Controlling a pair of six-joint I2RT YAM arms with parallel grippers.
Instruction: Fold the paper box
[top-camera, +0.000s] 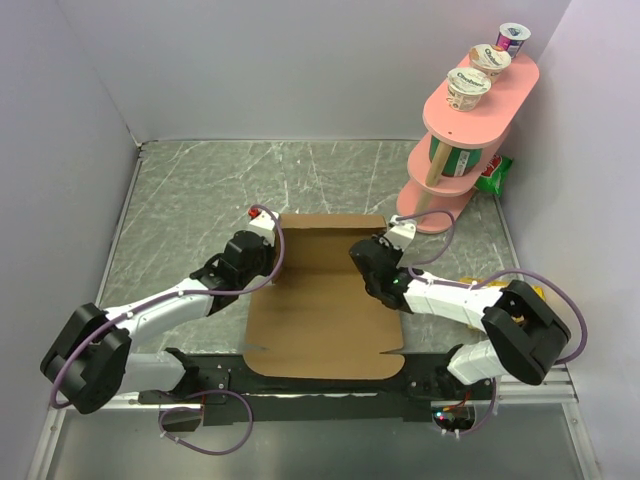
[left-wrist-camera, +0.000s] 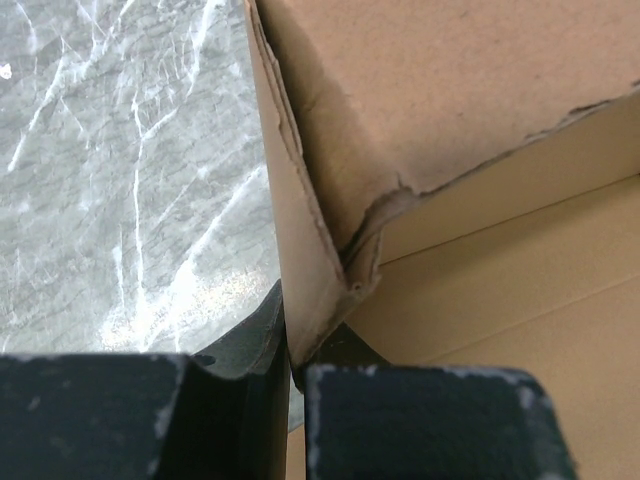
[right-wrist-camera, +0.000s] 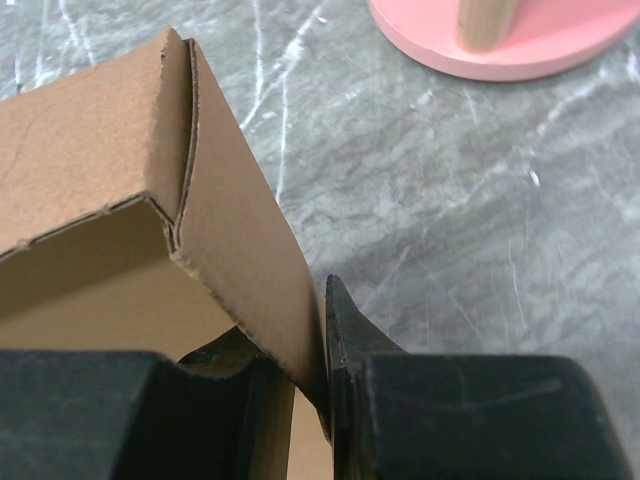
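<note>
From above, the paper box is seen at the middle of the table, just beyond the arm bases. Its near part lies flat, while its far end is raised into a shallow tray with low walls. The left gripper is set at the far left corner and the right gripper at the far right corner. A pink shelf stands far right, close beside the work.

In the left wrist view, the left side wall is clamped edge-on between the closed fingers, just near of the corner where the tucked flap is crumpled and slightly torn. This grip is best kept low and steady, so that the torn corner is not pulled further.

In the right wrist view, the right side wall passes between the fingers and appears to be pinched there. The corner crease beside it is formed but bowed outward.

The step in hand is judged to be the squaring of both side walls. Both walls should be brought upright together and evenly, so that the sheet is not skewed. Pressure should be directed along the creases, not across the thin edges.
</note>
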